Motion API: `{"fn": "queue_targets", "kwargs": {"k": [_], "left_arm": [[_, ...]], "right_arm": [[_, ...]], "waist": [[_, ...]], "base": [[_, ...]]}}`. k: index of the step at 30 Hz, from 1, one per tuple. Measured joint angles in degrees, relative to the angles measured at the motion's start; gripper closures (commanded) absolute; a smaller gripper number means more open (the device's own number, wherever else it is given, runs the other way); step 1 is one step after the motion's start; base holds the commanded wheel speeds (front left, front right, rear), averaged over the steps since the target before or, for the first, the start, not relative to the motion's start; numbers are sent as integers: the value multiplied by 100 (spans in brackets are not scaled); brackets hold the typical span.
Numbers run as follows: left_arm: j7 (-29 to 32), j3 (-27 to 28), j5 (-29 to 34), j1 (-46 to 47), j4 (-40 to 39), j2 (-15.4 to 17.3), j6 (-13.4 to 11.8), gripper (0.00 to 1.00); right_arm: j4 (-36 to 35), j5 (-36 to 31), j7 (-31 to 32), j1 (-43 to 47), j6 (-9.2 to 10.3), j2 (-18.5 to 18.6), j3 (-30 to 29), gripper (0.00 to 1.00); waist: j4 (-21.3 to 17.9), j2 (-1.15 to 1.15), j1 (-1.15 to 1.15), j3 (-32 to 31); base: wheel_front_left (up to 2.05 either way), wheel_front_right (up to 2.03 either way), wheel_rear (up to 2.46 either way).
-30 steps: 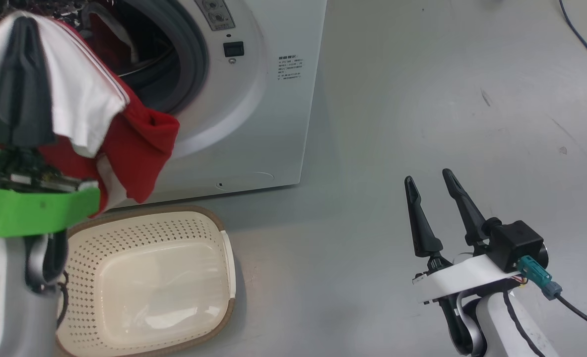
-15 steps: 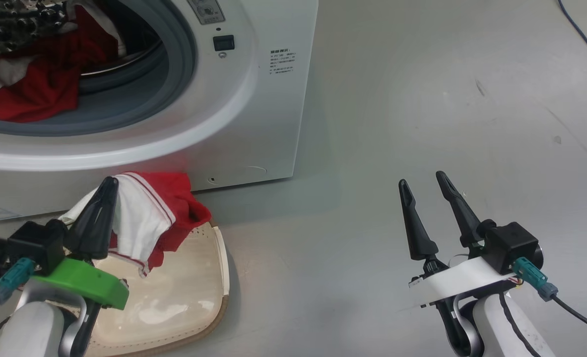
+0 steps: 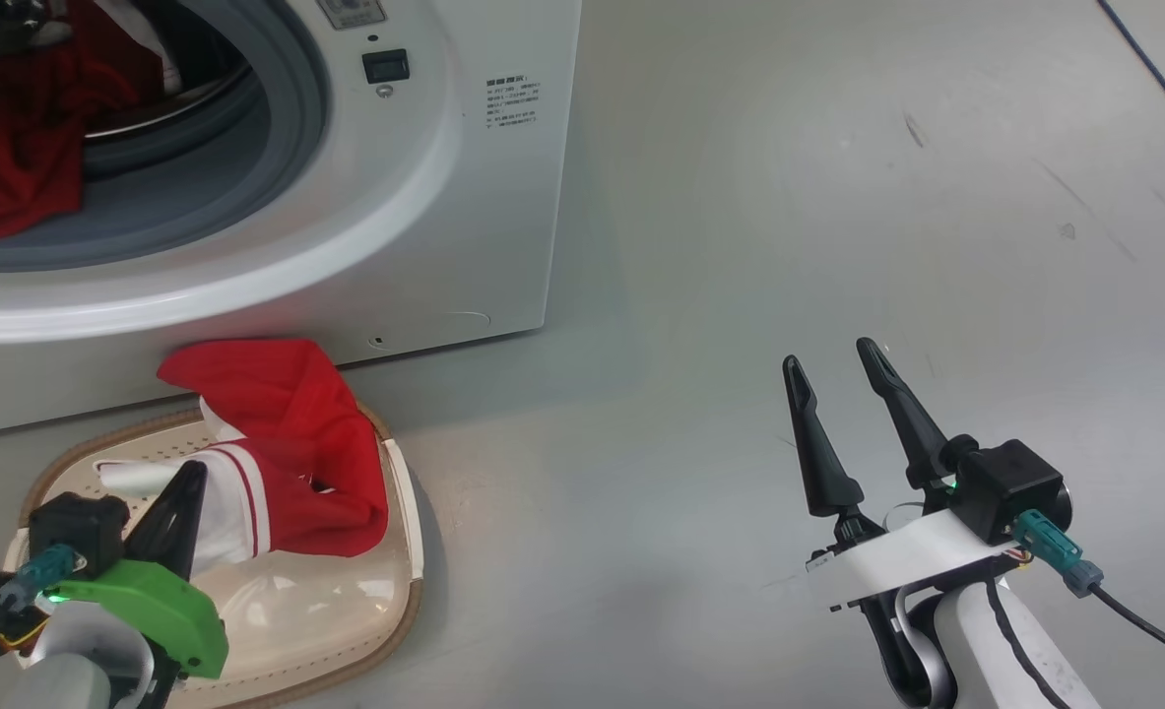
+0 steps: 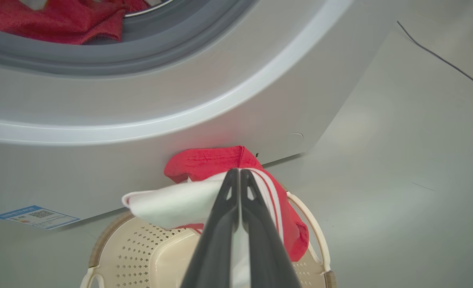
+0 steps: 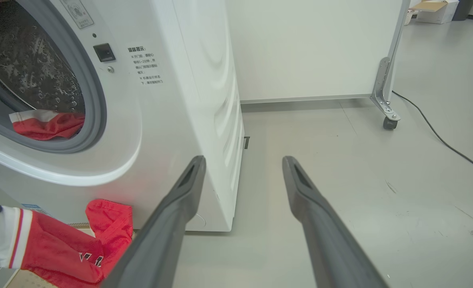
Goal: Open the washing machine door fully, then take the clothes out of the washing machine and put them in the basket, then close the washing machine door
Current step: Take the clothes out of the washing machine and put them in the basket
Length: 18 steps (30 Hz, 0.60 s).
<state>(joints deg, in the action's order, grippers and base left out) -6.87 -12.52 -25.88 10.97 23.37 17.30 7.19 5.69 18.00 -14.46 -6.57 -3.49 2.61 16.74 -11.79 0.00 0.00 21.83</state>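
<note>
Lowered from the height of the drum mouth a second ago, the left claw (image 4: pixel 236 174) is now down at the basket (image 3: pixel 400 601), and the red and white garment (image 3: pixel 296 473) it carries has come with it. The head camera has swung too, so the washing machine (image 3: pixel 484 226) sits further left in that view without having moved itself.

The left claw's fingers are pressed together, pinching the white part of the garment. The garment hangs into the right half of the basket, its red end bunched over the far rim against the foot of the machine. Whether its weight already rests on the basket floor I cannot tell. The right claw (image 3: pixel 828 354) stands spread and empty over bare floor, well to the right of the machine.

The round mouth of the machine is uncovered, so opening the door looks done. Unloading is underway but not finished, because more red cloth (image 3: pixel 11 167) lies at the near lip of the drum. Letting go of this garment, fetching the rest and shutting the door remain.

Counted: one washing machine, one basket, two claws, one garment at the basket, and one heap of red cloth in the drum. How many pieces that heap holds I cannot tell.
</note>
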Motion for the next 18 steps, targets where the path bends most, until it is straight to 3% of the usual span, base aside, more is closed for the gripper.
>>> {"fn": "queue_targets", "kwargs": {"k": [7,18], "left_arm": [[205,-53,175,15,790,159,-3,100],[278,-5,112,302,1543,77,-18,100]], "right_arm": [[-47,1,0,-85,0,0,97,0],[-107,1,0,-133,7,-1,118,0]], "waist": [[-144,0,0,174],[-377,0,0,479]], "base": [[0,0,0],[0,0,0]]}}
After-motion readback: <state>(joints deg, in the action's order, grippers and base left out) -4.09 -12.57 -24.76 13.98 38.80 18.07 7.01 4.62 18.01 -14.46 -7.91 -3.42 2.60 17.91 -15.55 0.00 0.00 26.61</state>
